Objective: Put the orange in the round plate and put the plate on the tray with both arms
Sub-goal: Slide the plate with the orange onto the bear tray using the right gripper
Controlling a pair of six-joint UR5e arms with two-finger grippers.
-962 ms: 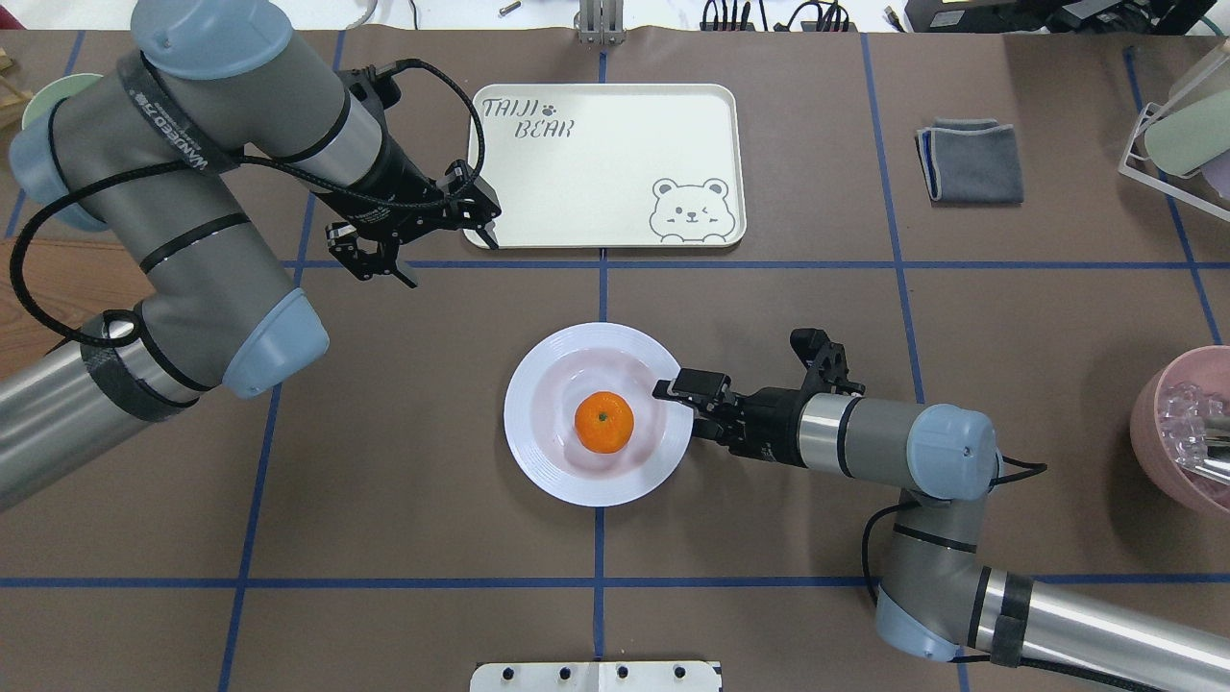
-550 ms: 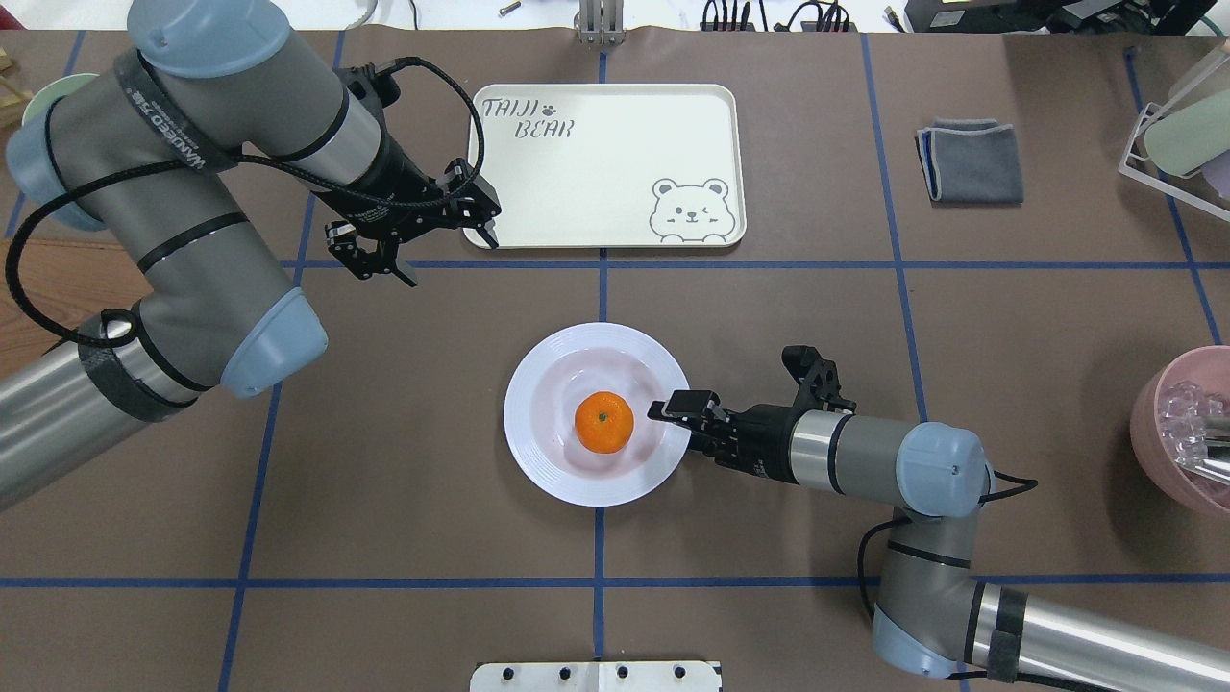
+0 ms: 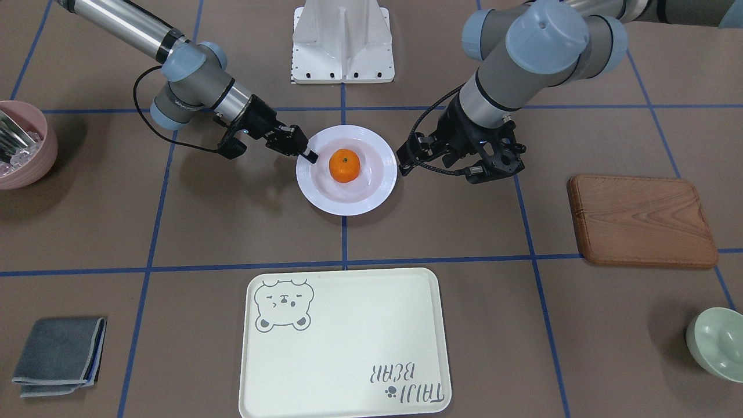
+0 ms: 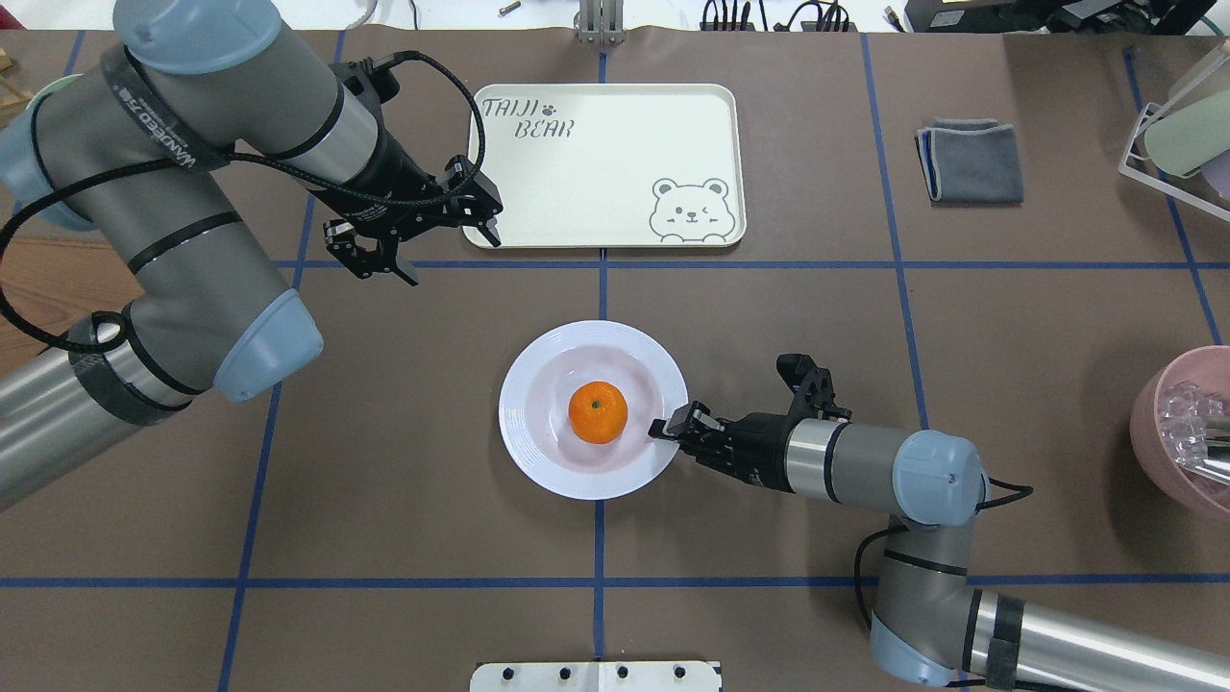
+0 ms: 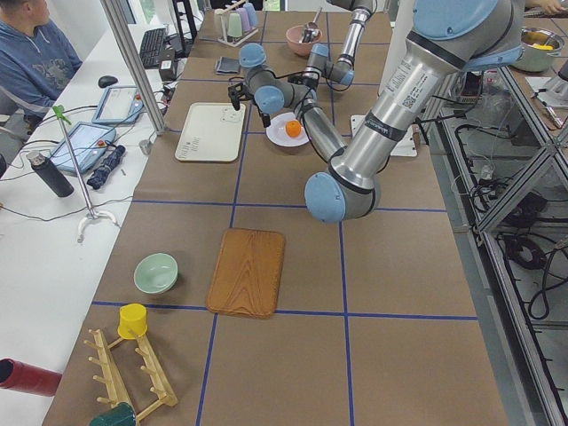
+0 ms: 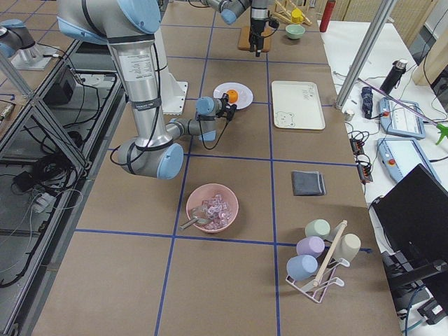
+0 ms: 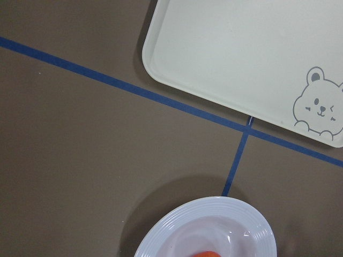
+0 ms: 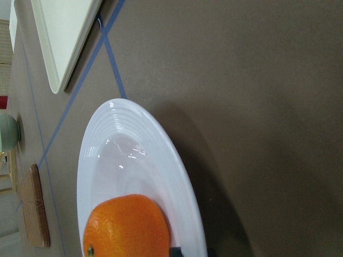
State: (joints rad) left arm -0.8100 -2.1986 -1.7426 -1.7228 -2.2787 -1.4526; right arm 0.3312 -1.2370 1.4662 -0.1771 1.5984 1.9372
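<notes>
The orange (image 4: 598, 412) (image 3: 344, 165) lies in the sunken centre of the white round plate (image 4: 524, 384) (image 3: 371, 197), mid-table. My right gripper (image 4: 670, 429) (image 3: 309, 155) is at the plate's right rim. One finger lies over the rim and the other is hidden beneath, so I cannot tell whether it grips. Its wrist view shows the plate (image 8: 123, 155) and orange (image 8: 126, 227) very close. My left gripper (image 4: 452, 261) (image 3: 438, 174) hovers open and empty by the near-left corner of the cream tray (image 4: 605, 163) (image 3: 348, 342), which holds nothing.
A folded grey cloth (image 4: 971, 160) lies right of the tray. A pink bowl (image 4: 1182, 432) and a cup rack (image 4: 1177, 135) stand at the right edge. On my left are a wooden board (image 3: 641, 220) and a pale green bowl (image 3: 717, 342).
My right gripper slid along the plate's right rim towards me and sank lower onto it. The plate and orange shifted slightly left. The left arm barely moved.
</notes>
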